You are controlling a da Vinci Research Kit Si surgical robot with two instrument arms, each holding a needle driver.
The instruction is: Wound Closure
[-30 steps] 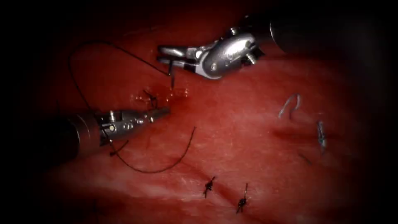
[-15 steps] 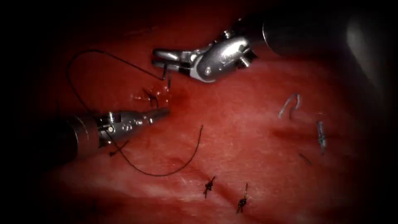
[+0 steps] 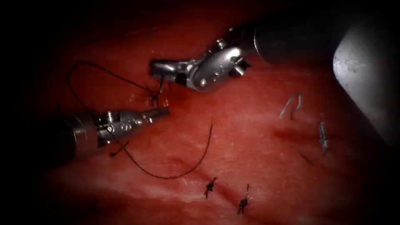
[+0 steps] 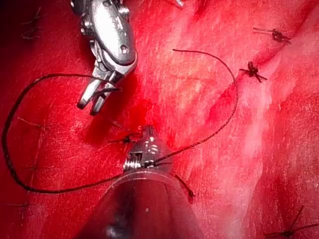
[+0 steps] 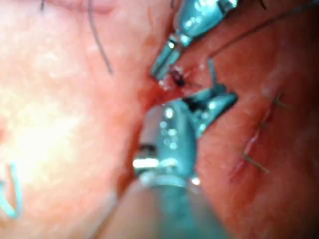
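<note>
My right gripper (image 3: pixel 155 70) was closed on the thread (image 3: pixel 166 176), holding a short upright strand just above a dark knot (image 3: pixel 153 98) in the tissue (image 3: pixel 250 137). From those jaws the thread ran out left in a wide loop, came down across the wrist of my left arm's tool and curved along the tissue to a free end. My left gripper (image 3: pixel 164 111) lay low with its jaws pressed together and nothing that I could see between them, its tip just beside the knot. Red fluid (image 3: pixel 177 99) glistened around that spot. Close together, two tied stitches (image 3: pixel 210 187) sat on the cut (image 3: pixel 225 193), and pale thread scraps (image 3: pixel 291 105) lay far right.
</note>
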